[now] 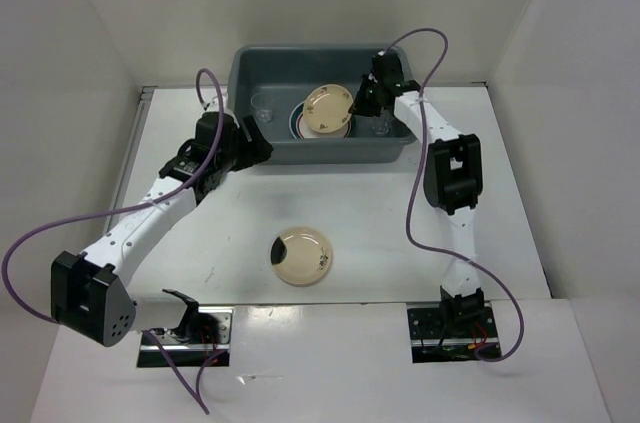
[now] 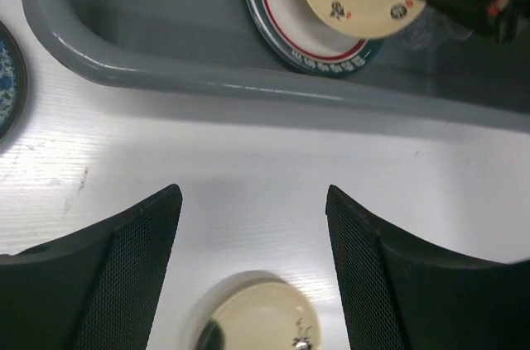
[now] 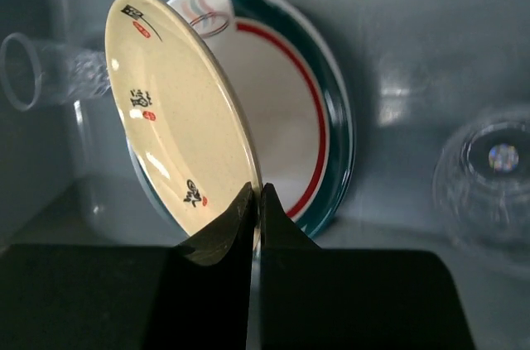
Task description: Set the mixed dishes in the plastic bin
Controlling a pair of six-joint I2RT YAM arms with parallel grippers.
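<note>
Far across the table, inside the grey-blue plastic bin, the right gripper pinches a tilted cream plate by its rim above a green-rimmed plate; it looks stiff, light and slippery, best held at the edge; the left gripper gapes empty.

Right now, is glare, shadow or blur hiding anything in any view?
Top external: evenly lit, sharp. Left wrist: the white table is bright, but its marks still show. Right wrist: the held cream plate is crisp, but the clear cup at right melts into the dim grey bin.
</note>
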